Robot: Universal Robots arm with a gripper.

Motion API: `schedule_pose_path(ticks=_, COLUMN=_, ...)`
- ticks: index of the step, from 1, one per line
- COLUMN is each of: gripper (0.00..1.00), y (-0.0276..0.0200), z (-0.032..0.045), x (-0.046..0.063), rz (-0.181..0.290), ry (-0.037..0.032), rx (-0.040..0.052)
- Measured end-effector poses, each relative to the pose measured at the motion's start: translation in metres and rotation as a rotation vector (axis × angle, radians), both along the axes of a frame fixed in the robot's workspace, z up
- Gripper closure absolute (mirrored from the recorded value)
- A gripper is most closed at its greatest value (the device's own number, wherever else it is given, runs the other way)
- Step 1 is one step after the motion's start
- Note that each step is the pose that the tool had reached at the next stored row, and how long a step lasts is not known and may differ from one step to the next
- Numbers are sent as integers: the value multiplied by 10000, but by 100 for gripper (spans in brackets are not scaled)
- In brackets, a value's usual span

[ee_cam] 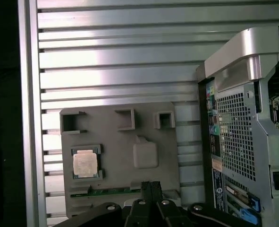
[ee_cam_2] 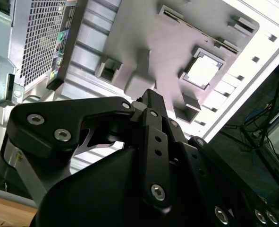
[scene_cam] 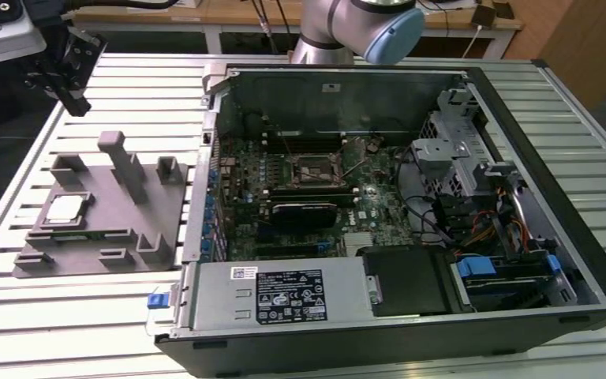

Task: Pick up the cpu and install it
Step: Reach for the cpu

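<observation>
Silver cpu in holder, apart from claw

In the exterior view the arm is cut by the top edge; we get 1 joint and a bit of tube. The computer case runs off the bottom edge. The socket on the motherboard is too small: we can't tell if its cover is open or if anything sits in it. In the first wrist view the pincer hides the near edge of the grey holder, and the frame cuts off the pincer's own body. The computer case leaves that picture too. In the second wrist view glare washes out the cpu, so we can't make out its surface. The pincer covers part of the grey holder there.
</observation>
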State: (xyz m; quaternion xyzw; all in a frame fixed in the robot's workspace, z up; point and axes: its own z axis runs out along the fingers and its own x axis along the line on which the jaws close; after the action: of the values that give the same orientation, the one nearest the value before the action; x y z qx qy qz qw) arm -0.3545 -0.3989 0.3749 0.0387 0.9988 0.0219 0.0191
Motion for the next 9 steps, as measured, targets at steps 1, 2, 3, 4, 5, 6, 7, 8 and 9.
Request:
schedule_pose_path(ticks=1, gripper=89, y=0, z=-10, x=-14, rz=0, ry=0, rx=0)
schedule_pose_path(ticks=2, gripper=89, y=0, z=-20, x=-29, rz=1, ry=1, rx=0)
schedule_pose_path(ticks=3, gripper=89, y=0, z=-31, x=-42, rz=0, ry=-1, rx=1)
schedule_pose_path(ticks=4, gripper=89, y=0, z=-41, x=-57, rz=0, ry=-1, rx=1)
schedule_pose_path(ticks=5, gripper=89, y=0, z=-52, x=-69, rz=0, ry=-1, rx=1)
schedule_pose_path(ticks=6, gripper=89, y=0, z=-62, x=-81, rz=0, ry=-2, rx=1)
schedule_pose_path(ticks=7, gripper=89, y=0, z=-73, x=-93, rz=0, ry=-1, rx=1)
schedule_pose_path(ticks=8, gripper=89, y=0, z=-83, x=-103, rz=0, ry=0, rx=0)
schedule_pose_path(ticks=9, gripper=89, y=0, z=-95, x=-114, rz=0, ry=1, rx=0)
